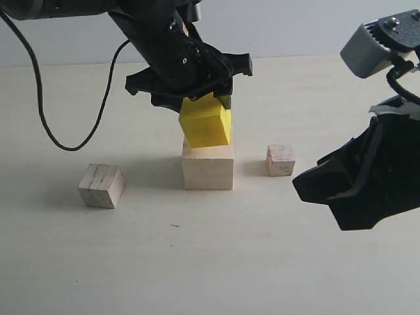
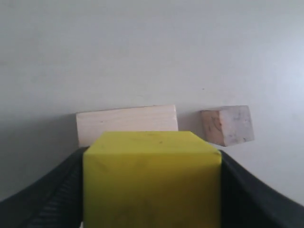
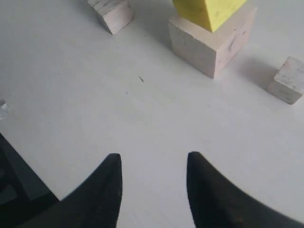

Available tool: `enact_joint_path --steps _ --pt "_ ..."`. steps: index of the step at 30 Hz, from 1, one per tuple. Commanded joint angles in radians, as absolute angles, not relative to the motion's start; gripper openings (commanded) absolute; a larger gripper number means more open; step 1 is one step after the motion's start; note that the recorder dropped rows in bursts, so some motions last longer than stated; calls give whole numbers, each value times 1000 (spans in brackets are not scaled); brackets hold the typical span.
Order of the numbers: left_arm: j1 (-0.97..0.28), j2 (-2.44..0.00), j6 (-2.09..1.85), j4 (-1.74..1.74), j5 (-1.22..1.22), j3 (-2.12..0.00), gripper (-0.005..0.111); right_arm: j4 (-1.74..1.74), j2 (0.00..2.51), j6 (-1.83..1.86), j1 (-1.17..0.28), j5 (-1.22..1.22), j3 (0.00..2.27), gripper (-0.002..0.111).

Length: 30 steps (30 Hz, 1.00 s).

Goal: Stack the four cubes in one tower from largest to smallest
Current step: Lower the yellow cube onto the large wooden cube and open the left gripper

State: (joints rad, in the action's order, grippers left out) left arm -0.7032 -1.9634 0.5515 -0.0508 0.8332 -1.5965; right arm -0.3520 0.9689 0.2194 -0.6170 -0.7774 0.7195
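Bright yellow cube (image 1: pixel 205 123) is being held by the left gripper (image 1: pixel 200 102), whose black fingers are clamping it on two opposite sides. The cube is hanging slightly tilted directly over the large pale wooden block (image 1: pixel 208 167), with its lower edge meeting the block's top face. Whether it is actually resting there cannot be told. The block is standing on the pale table (image 1: pixel 262 262) near the middle of the exterior view. The medium pale wooden cube (image 1: pixel 101 186) is sitting well apart on the left side of that view. The smallest pale wooden cube (image 1: pixel 280 160) is sitting near the block on its right, not touching it. The right gripper (image 3: pixel 153 164) is hovering above bare table at the right, its fingers spread apart and gripping nothing.
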Motion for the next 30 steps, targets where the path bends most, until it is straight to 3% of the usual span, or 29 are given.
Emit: enact_joint_path --steps 1,30 --pt "-719 -1982 605 35 895 -1650 0 -367 966 224 -611 -771 716 42" --pt "-760 -2018 710 122 928 -1680 0 -367 966 224 -611 -775 716 42"
